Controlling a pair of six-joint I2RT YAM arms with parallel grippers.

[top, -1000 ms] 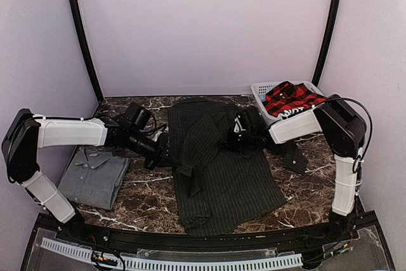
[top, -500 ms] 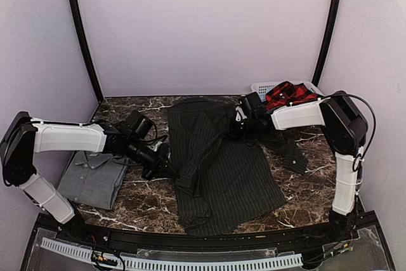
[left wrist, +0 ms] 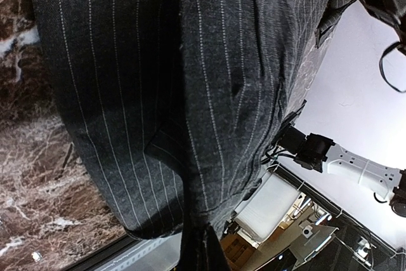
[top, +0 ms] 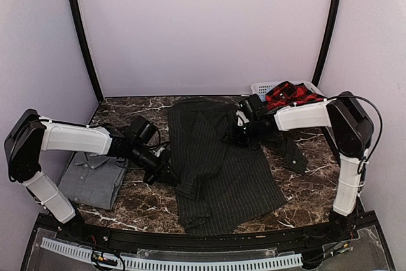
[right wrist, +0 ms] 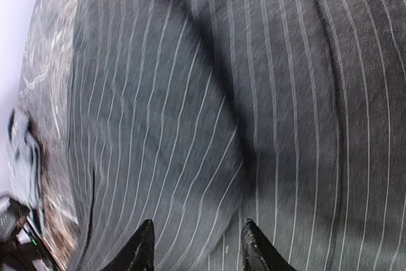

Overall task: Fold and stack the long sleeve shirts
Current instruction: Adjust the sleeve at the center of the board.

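Observation:
The black pinstriped long sleeve shirt (top: 222, 163) lies spread over the middle of the marble table, one sleeve folded diagonally across its body. My left gripper (top: 166, 172) is shut on its left edge; in the left wrist view the pinstriped cloth (left wrist: 190, 80) bunches into the closed fingertips (left wrist: 202, 236). My right gripper (top: 236, 132) hovers over the upper body of the shirt, open, with striped cloth (right wrist: 209, 93) below its fingers (right wrist: 143, 249) and nothing between them. The grey shirt (top: 94, 179) lies folded at the left. The red plaid shirt (top: 288, 96) sits in the basket.
The white slatted basket (top: 260, 88) stands at the back right corner. The pinstriped shirt's other sleeve (top: 293, 153) trails to the right beside the right arm. Bare marble (top: 149, 204) shows between the grey shirt and the pinstriped one.
My right gripper has opened and let go of the pinstriped cloth near the shirt's top. My left gripper has slid toward the near edge, still holding the shirt's left side.

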